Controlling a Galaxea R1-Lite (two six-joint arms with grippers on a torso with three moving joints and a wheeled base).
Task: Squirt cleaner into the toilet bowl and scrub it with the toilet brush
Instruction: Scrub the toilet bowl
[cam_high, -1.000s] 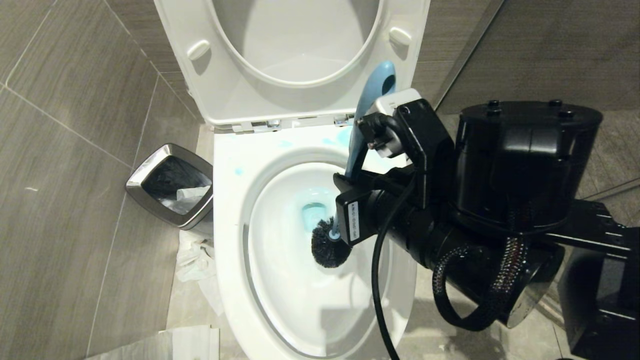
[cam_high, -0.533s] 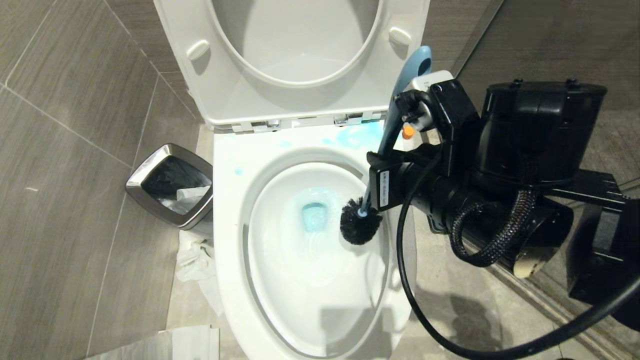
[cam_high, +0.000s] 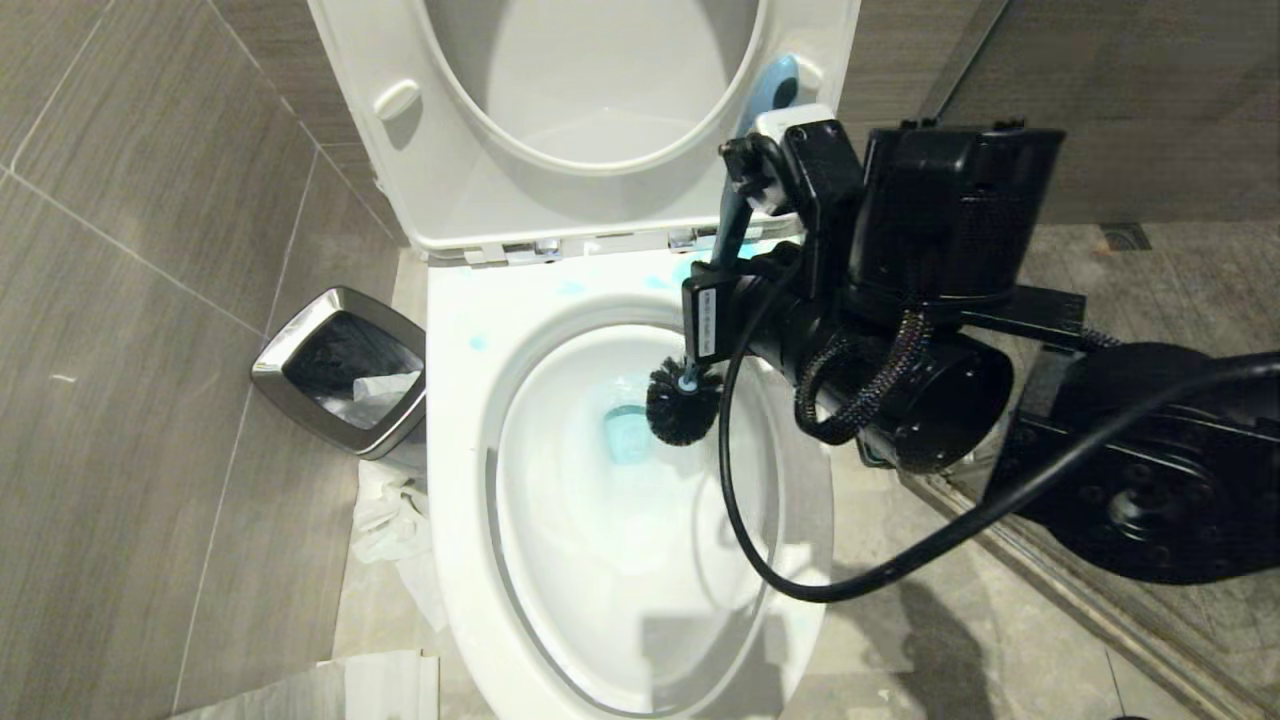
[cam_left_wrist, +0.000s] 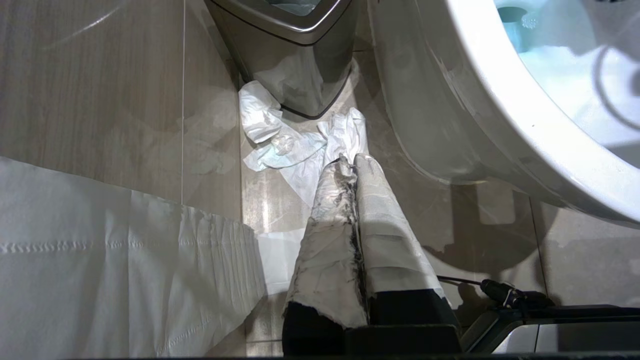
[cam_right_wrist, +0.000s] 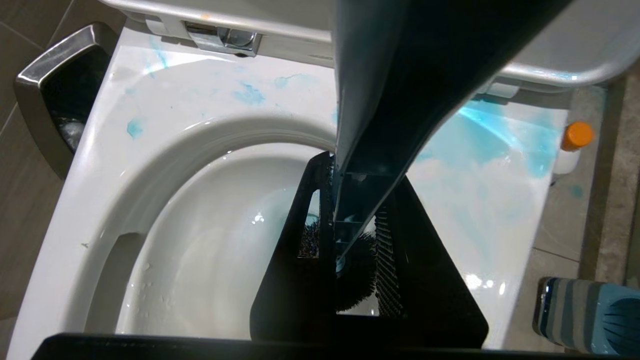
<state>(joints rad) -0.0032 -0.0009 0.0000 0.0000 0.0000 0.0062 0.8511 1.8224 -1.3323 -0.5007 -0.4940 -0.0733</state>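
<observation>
A: Toilet brush (cam_high: 684, 405) — how will it handle?
B: Light and stiff, I'd judge, though a wet handle may slip; best gripped on the shaft above the collar.
A: Where is it?
B: Clamped in the right hand (cam_high: 712, 318), bristles hanging below inside the toilet bowl (cam_high: 455, 420), beside the cleaner (cam_high: 626, 436). The left hand (cam_left_wrist: 353, 159) is clenched, empty, near the floor.

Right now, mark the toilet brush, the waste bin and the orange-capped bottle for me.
toilet brush (cam_high: 683, 407), head view, on the black bristle head inside the bowl.
waste bin (cam_high: 300, 330), head view, on its chrome rim.
orange-capped bottle (cam_right_wrist: 576, 135), right wrist view, on the orange cap.
</observation>
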